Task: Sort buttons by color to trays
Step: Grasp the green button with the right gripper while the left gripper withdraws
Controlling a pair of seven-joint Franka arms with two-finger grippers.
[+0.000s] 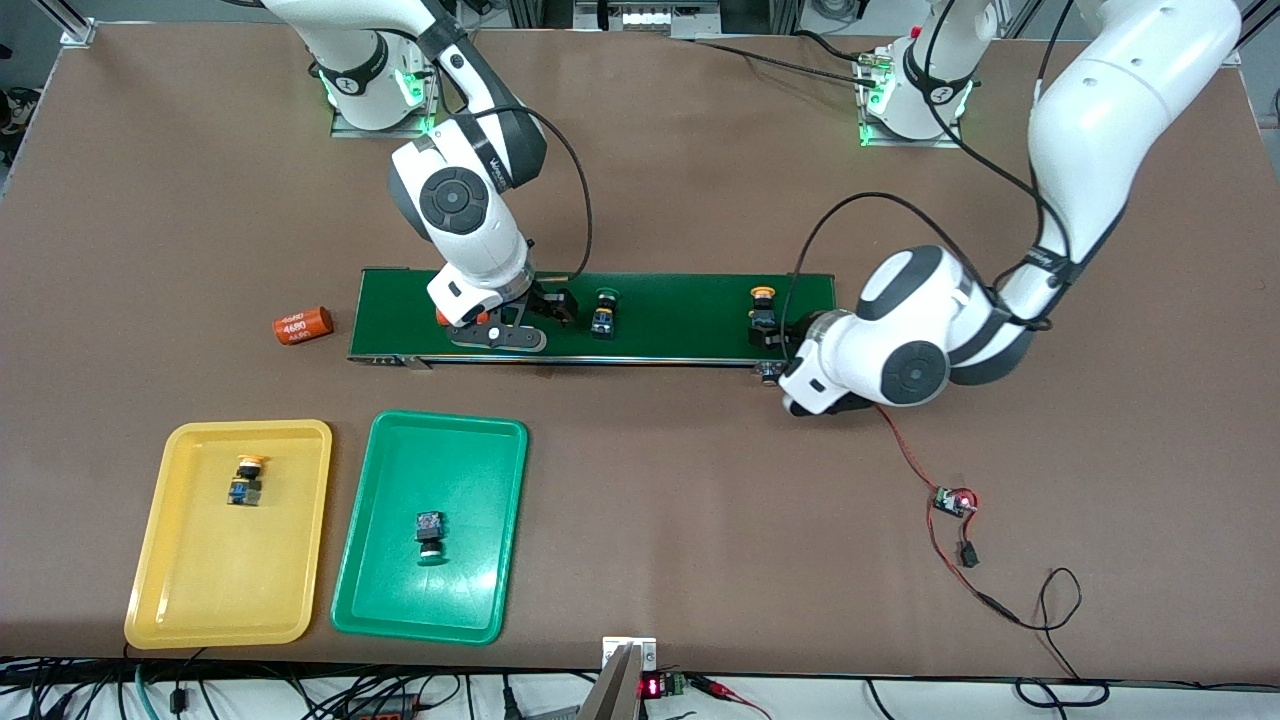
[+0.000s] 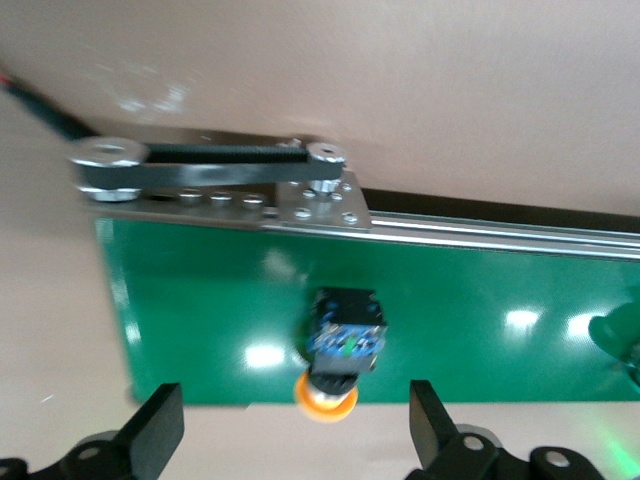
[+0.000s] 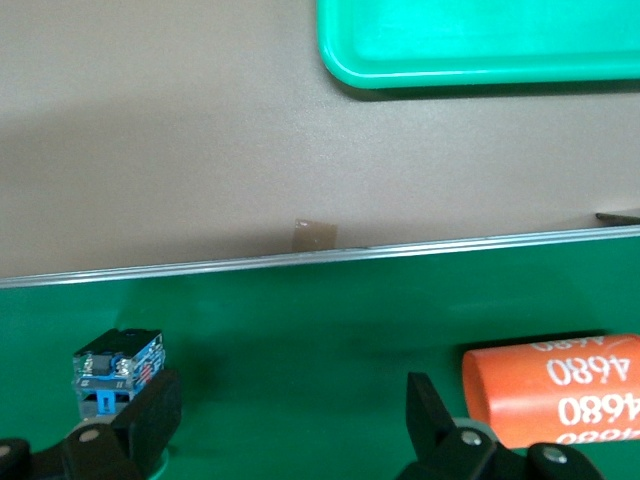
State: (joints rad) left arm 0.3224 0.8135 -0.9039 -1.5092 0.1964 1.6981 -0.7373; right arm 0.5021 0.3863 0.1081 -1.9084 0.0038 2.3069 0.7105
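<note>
Both hands released over the conveyor belt (image 1: 680, 318)
Left hand (image 2: 290, 435) spread above a yellow-capped button (image 1: 762, 305); right hand (image 3: 290, 430) spread above an orange cylinder (image 3: 555, 388) — green-capped button (image 1: 604, 312) between them. Yellow tray (image 1: 190, 590) and green tray (image 1: 380, 590) each hold one matching button.
</note>
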